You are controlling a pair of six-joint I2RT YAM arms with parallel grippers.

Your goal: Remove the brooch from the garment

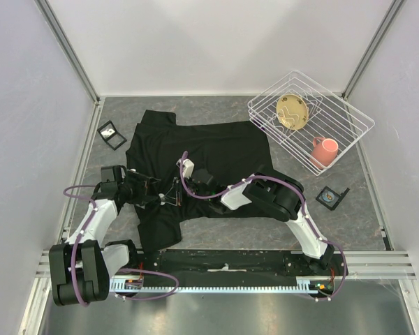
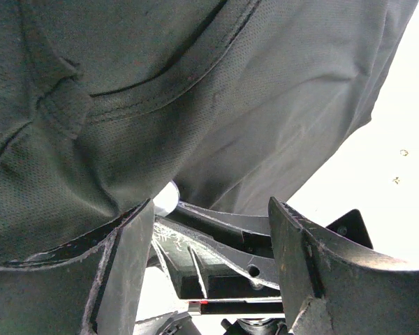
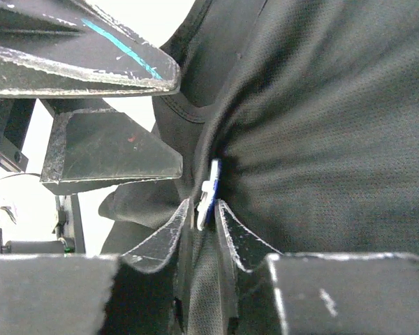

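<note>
The black T-shirt garment (image 1: 209,157) lies spread on the grey table. The brooch (image 3: 208,194), a thin white and blue piece, shows edge-on in the right wrist view, stuck in a pulled-up fold of the garment (image 3: 335,139). My right gripper (image 3: 204,206) is nearly shut at the brooch's lower edge and sits at the shirt's near-left part in the top view (image 1: 173,194). My left gripper (image 1: 156,190) faces it closely. Its jaws stand wide apart (image 2: 209,206), the garment (image 2: 195,91) lying beyond them.
A white wire rack (image 1: 349,115) at the back right holds a yellow plate (image 1: 292,112) and a pink mug (image 1: 325,150). A small black square item (image 1: 112,134) lies left of the shirt, another (image 1: 332,197) to its right. Walls enclose the table.
</note>
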